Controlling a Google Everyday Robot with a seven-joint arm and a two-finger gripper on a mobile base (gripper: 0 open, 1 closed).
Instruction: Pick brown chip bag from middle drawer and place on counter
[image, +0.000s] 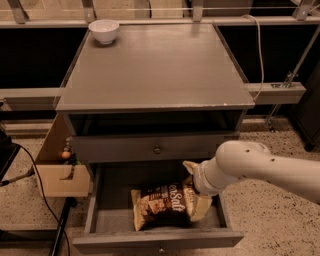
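Brown chip bag (162, 202), right end behind gripper (196, 185)

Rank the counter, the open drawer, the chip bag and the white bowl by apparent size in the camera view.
1. counter
2. open drawer
3. chip bag
4. white bowl, though it sits farthest from the camera

The gripper is at the chip bag's right end, inside the open drawer.

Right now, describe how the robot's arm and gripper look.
The arm is a thick, smooth, off-white tube with a few small dark dots, ending in a rounded wrist. No cables or lettering show on it. The gripper, inside the right part of the open drawer, shows only pale cream-tan parts beyond the wrist.
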